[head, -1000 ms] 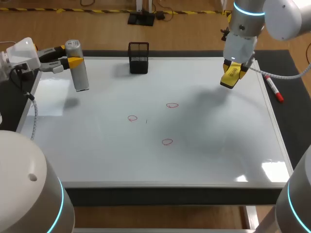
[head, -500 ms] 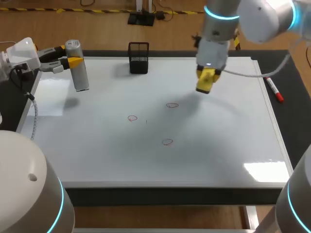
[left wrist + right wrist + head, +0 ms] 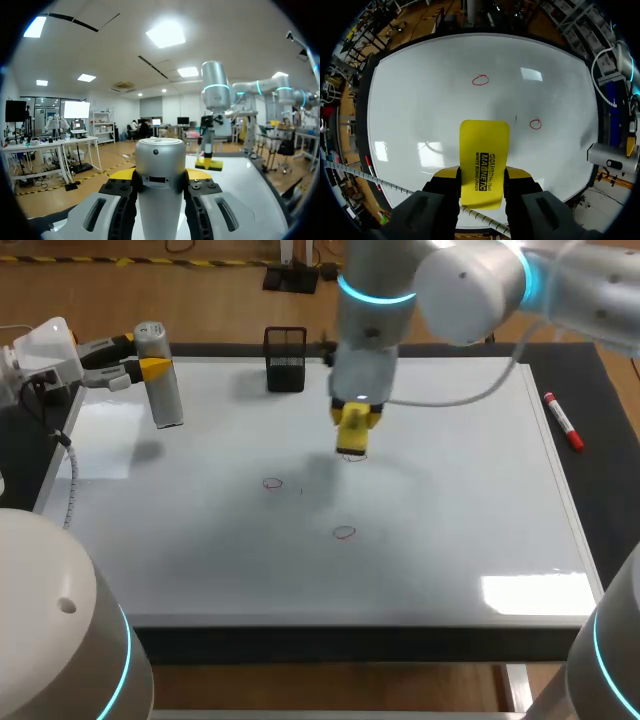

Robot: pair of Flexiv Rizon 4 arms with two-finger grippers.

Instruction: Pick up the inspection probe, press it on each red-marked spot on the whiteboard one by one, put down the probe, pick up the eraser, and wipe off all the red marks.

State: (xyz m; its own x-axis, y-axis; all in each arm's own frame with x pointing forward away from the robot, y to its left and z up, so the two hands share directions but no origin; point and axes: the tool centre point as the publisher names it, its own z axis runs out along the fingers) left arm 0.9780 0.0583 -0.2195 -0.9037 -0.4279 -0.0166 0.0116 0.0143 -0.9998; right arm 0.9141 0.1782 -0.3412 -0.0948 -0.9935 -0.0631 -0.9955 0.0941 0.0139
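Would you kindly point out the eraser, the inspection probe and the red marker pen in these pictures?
eraser (image 3: pixel 484 160), right wrist view, on the middle of its yellow face.
inspection probe (image 3: pixel 165 400), head view, on the lower grey body.
marker pen (image 3: pixel 562 420), head view, on the white barrel.

Sweeping left across the whiteboard (image 3: pixel 480 500) with the eraser (image 3: pixel 351 438) in the right gripper (image 3: pixel 354 416), leaving the far right corner and arriving over the far red mark (image 3: pixel 360 456), covering part of it.
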